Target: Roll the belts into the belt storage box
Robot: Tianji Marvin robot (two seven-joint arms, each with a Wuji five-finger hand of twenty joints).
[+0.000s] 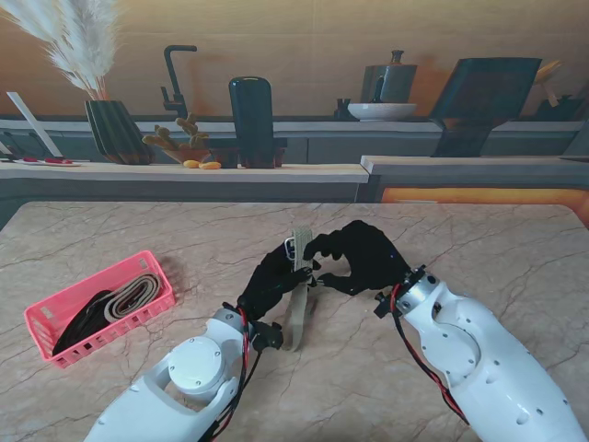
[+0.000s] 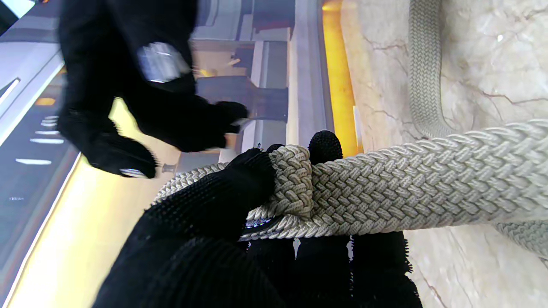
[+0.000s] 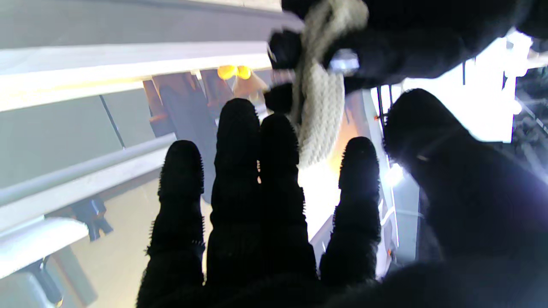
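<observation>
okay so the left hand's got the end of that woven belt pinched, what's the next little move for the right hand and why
Probably close the right hand onto the raised belt end. The left hand pinches the beige woven belt at a small fold, with the tail trailing on the table. The right hand's fingers are spread and hold nothing, so the roll seems barely begun. The pink storage box sits far left.

Beige braided belt (image 1: 296, 313), pink slatted box (image 1: 55, 322), black-gloved left robot hand (image 1: 273, 281), veined marble table (image 1: 479, 249).
</observation>
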